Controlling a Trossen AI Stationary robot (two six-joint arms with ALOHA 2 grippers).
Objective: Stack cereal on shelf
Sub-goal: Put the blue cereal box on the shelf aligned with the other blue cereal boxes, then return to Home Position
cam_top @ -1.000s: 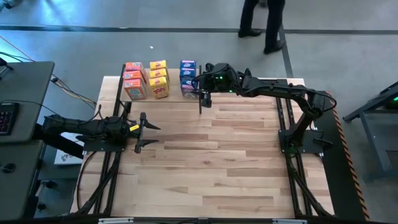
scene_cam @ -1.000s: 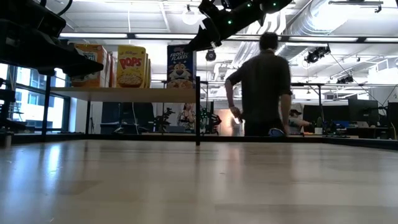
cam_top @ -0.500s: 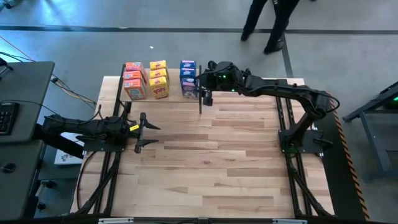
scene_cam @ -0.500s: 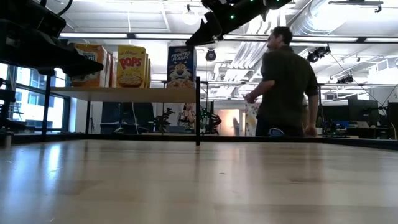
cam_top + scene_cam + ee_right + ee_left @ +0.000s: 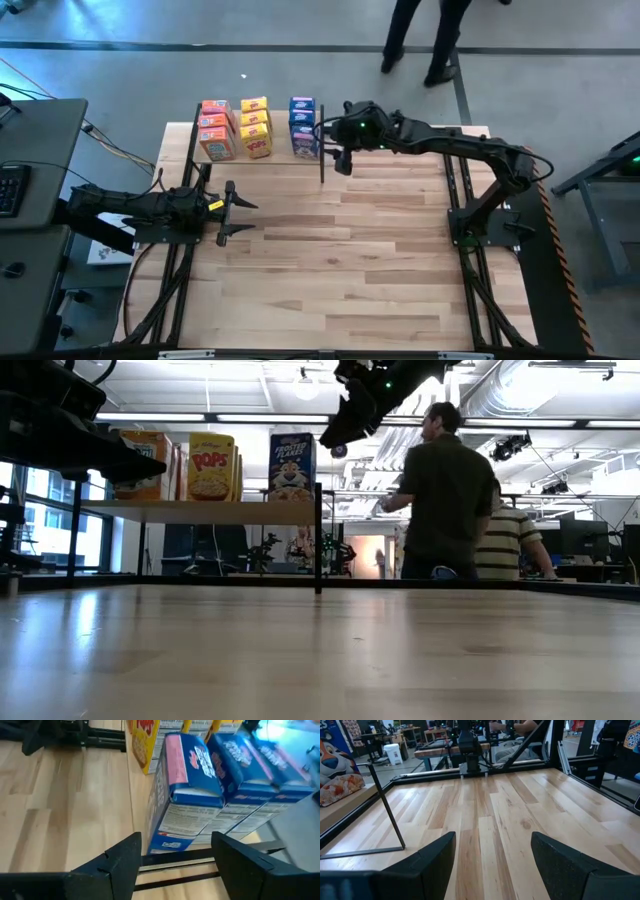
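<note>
While the left gripper [image 5: 238, 213] is held low over the table's [image 5: 330, 260] left side with its fingers spread and nothing between them, the right gripper [image 5: 340, 160] is seen from above at the end of an arm stretched across the far edge, just beside the blue cereal boxes [image 5: 303, 126] that stand on the shelf [image 5: 215, 158] with the orange-red boxes [image 5: 214, 128] and the yellow boxes [image 5: 255, 126]. In the low view, the right gripper [image 5: 345, 432] is raised above the shelf's corner post [image 5: 318, 538], angled downward. In the left wrist view, only bare tabletop is framed by the parted fingers [image 5: 427, 865]. In the right wrist view, the fingers [image 5: 122, 860] are shown apart and empty, pointed at the blue boxes [image 5: 195, 795].
</note>
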